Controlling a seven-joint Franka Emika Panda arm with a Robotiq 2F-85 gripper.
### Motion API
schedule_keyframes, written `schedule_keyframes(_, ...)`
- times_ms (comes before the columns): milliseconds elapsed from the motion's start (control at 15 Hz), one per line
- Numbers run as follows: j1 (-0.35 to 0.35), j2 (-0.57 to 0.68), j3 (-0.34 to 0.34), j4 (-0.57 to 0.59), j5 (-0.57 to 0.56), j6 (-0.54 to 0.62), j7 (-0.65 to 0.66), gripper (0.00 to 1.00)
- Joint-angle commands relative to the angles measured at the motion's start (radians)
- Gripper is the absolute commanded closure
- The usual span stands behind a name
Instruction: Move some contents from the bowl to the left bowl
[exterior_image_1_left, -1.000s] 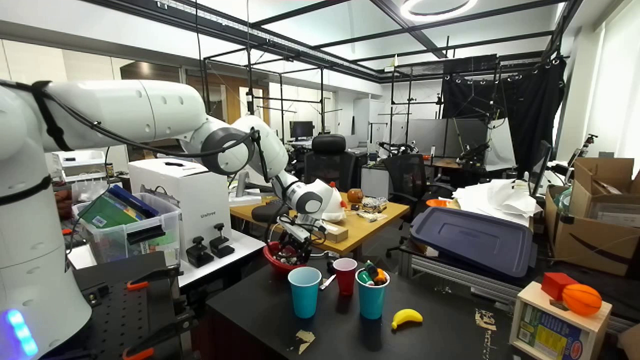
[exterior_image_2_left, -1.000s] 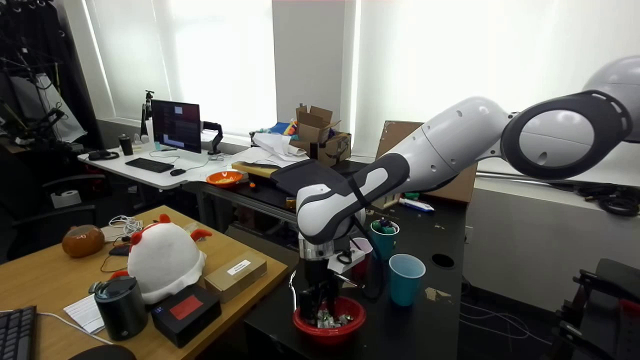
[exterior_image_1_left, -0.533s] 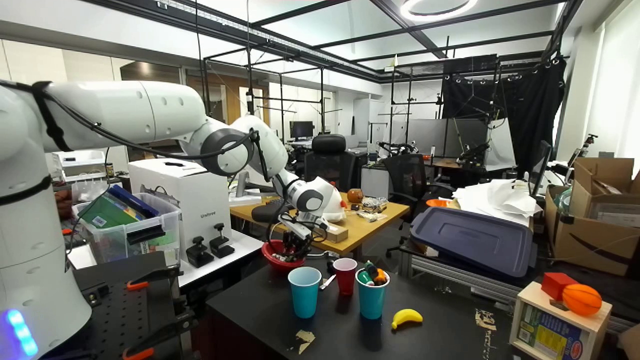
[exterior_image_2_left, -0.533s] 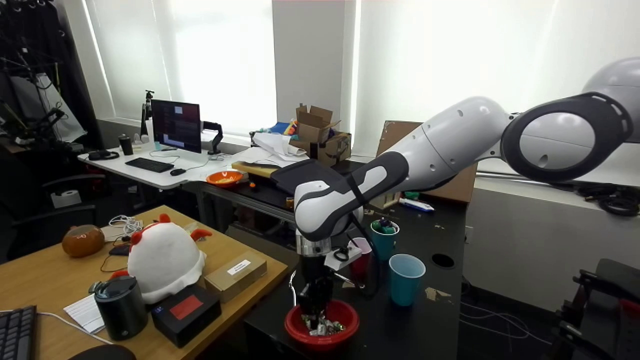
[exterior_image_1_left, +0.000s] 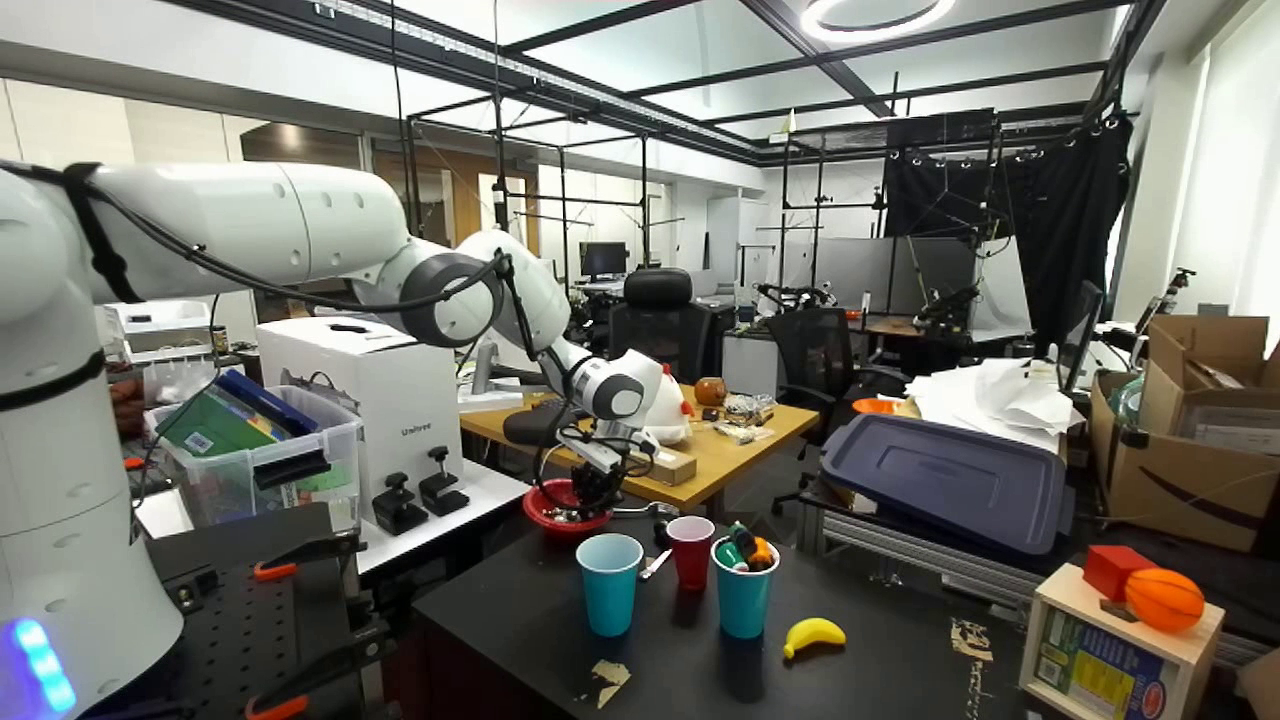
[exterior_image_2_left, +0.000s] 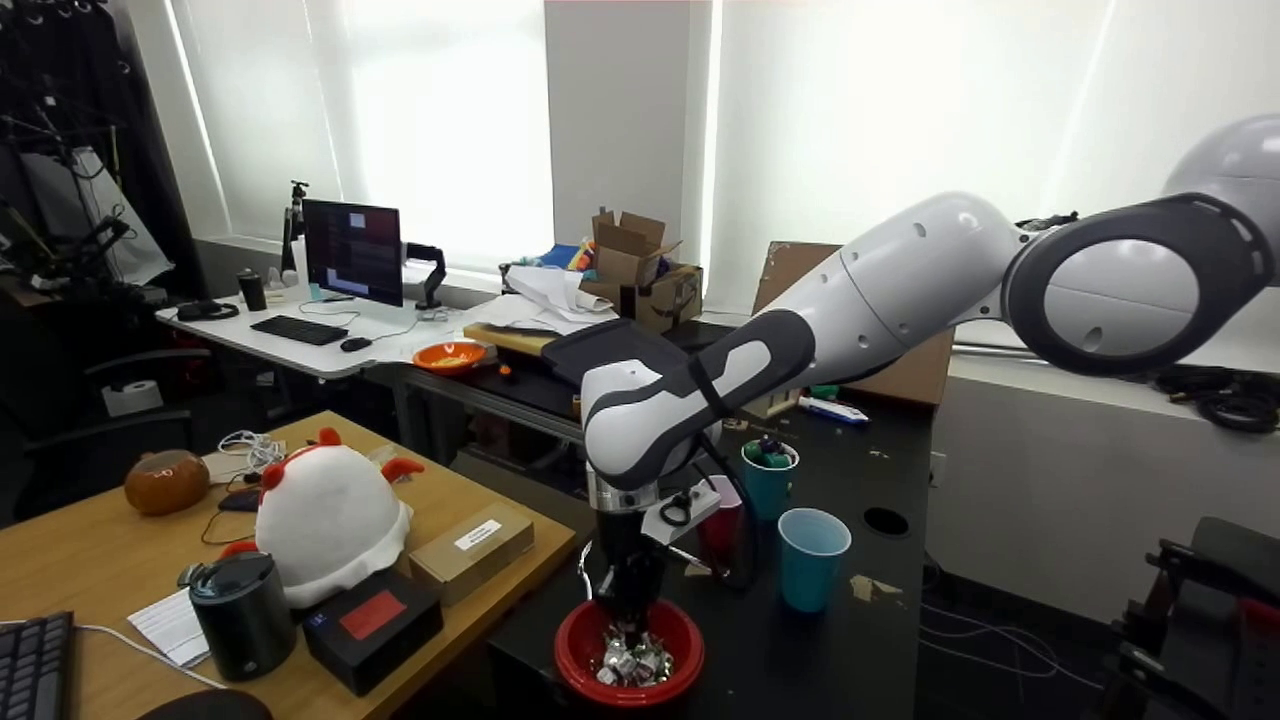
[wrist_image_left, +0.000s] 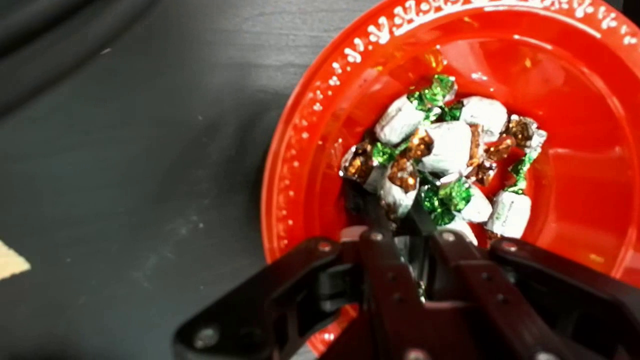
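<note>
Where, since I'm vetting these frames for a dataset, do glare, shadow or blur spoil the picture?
Wrist view: white highlights on the glossy red bowl, a dark shadow beside it on the black table, the tool soft toward the bottom edge. In an exterior view, the windows are washed out nearly white; in an exterior view, the ring light is overexposed.

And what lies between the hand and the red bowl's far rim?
In the wrist view: wrapped candies, then a bare strip of the red bowl.

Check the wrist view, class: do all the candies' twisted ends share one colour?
No, the candies in the red bowl show both green and brown ends.
</note>
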Motion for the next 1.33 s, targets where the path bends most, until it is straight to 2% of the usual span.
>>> schedule_keyframes(0,0.036,0.007,-0.058,0.023,-0.038,-0.017,0.064,0.96)
schedule_keyframes(467,0.075,0.012,-0.141,0.041,-0.125,-0.080,0.163,0.96)
schedule_keyframes(867,0.095,-0.022,-0.216,-0.014,-0.173,-0.108,0.208,0.96)
schedule_keyframes(1267,0.093,-0.086,-0.211,-0.089,-0.164,-0.068,0.170,0.96)
